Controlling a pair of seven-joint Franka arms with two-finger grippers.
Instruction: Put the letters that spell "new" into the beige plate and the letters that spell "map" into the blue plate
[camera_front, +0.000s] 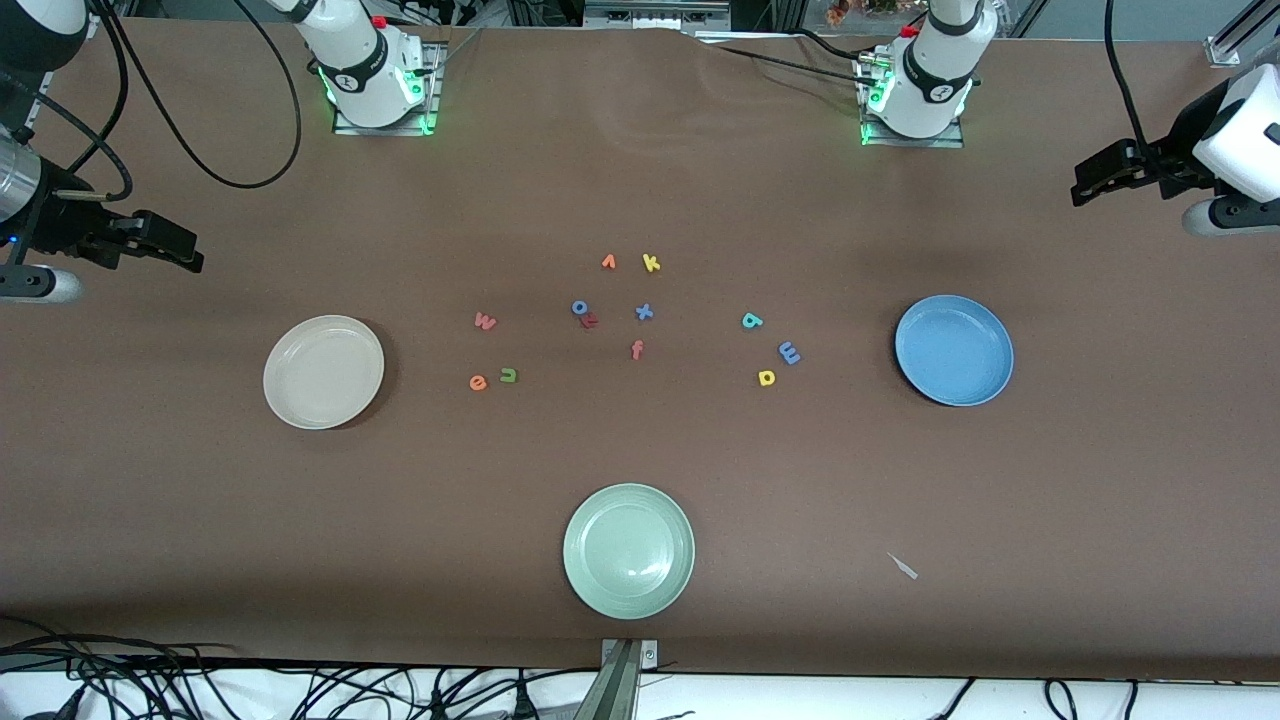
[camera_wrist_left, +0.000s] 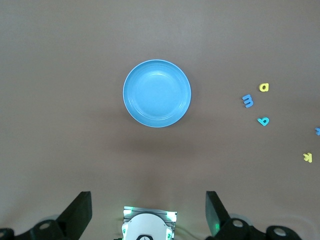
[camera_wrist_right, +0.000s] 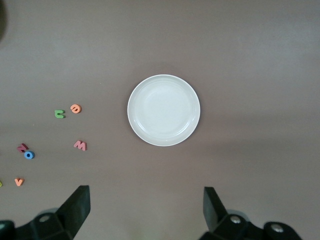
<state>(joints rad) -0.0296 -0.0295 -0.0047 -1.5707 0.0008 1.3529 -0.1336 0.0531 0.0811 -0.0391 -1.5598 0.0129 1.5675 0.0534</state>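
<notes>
With both end effectors released and high at the frame's upper edges, the right end effector (camera_front: 170, 247) should drop squarely over the salmon w (camera_front: 485, 321), mid-left beside the beige plate (camera_front: 323, 371), the left end effector (camera_front: 1100, 180) waiting.

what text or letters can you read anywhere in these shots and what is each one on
No printed words or labels are readable; only loose foam letters on the table:
"w" salmon-red w
"e" orange e
"n" green n
"m" blue m
"a" yellow a
"p" teal p
"v" orange v
"k" yellow k
"o" blue o
"x" blue x
"f" salmon f
Dark red letter: too small to read.
</notes>
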